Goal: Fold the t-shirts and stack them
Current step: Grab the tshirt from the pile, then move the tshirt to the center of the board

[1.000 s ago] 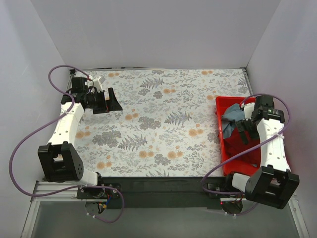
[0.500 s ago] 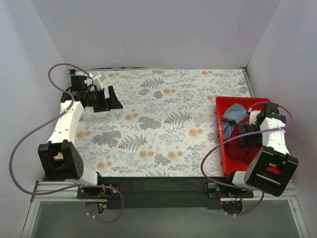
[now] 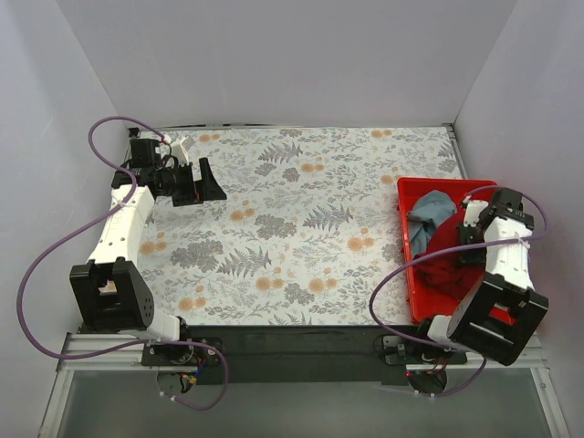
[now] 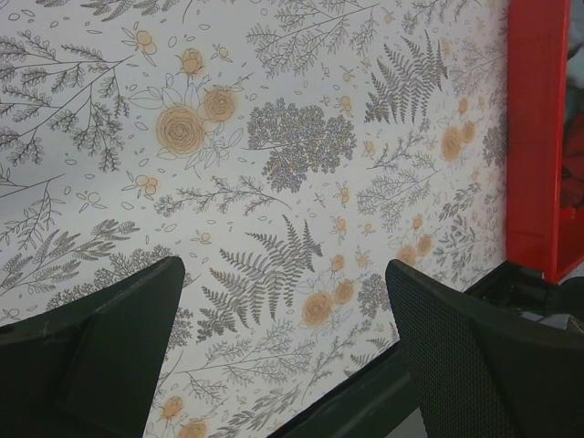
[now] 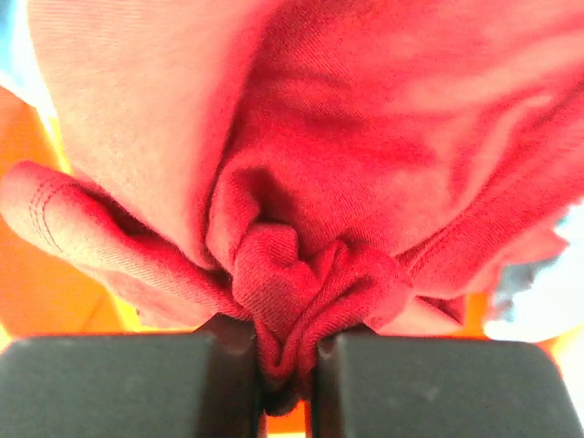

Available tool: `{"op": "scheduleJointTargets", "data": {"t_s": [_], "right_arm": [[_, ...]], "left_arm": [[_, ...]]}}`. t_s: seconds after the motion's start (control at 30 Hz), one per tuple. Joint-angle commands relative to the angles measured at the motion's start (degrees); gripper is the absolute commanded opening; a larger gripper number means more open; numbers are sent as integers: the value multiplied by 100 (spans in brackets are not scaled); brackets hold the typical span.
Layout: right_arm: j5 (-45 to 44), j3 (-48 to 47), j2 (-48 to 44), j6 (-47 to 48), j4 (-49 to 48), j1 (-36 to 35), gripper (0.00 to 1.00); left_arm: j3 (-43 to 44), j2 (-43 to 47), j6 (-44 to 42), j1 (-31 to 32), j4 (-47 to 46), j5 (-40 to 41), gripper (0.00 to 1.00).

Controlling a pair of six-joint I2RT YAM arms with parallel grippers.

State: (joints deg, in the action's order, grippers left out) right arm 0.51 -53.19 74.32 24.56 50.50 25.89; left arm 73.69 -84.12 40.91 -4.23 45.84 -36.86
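Pinched tight in the right wrist view: a thick gathered fold of the large, plain dark red cloth t-shirt [image 5: 301, 182], wedged between the two black fingers [image 5: 119, 383] of the right gripper [image 5: 285, 365], closed narrow on the cloth. From above, heaped as a crumpled mound in the near half of the bright red plastic bin [image 3: 402, 196], at the right edge of the flower-printed bench [image 3: 301, 210]. Directly under and around the holding fingers, so no reach needed. Probably only up and leftward from here, over the bin's left wall toward bare bench. No readable long axis in the crumple. Held part not identifiable: collar, hem or sleeve.

Just beyond, toward the bin's far-left corner and touching the red cloth: the plain grey-blue cloth t-shirt [image 3: 424, 219], apparently partly overlapped, so likely to drag along on a careless lift.

Well apart, across the bench at its far left: the left gripper [image 3: 203, 185], hovering with fingers spread wide and nothing between them. Past them in the left wrist view, only printed ferns and the bin's wall. Nearer by far, then, the right arm.

By count: two t-shirts, one dark red and one grey-blue, both in the bin, neither folded. One bin. Two grippers, one full, one empty.
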Motion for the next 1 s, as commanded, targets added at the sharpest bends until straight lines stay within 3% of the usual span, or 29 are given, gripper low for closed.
{"op": "scheduleJointTargets", "data": {"t_s": [0.0,0.37,0.67,0.77,0.97], "right_arm": [[186,-639,-470,163,187,30,1],[765,-2878,-1051,462,1111,21,1],[2716,-4892,-517,454,1102,-92,1],[2954,-6007,107,209,1076,-540,1],[2419,-7625,1048,49,410,-2411,1]], "left_arm": [[58,167,-12,1,-49,-172,92],[154,124,5,1,-102,-278,92],[190,167,40,-8,-216,-155,92],[233,203,84,-8,-260,-111,92],[339,317,321,-16,-295,205,92]]}}
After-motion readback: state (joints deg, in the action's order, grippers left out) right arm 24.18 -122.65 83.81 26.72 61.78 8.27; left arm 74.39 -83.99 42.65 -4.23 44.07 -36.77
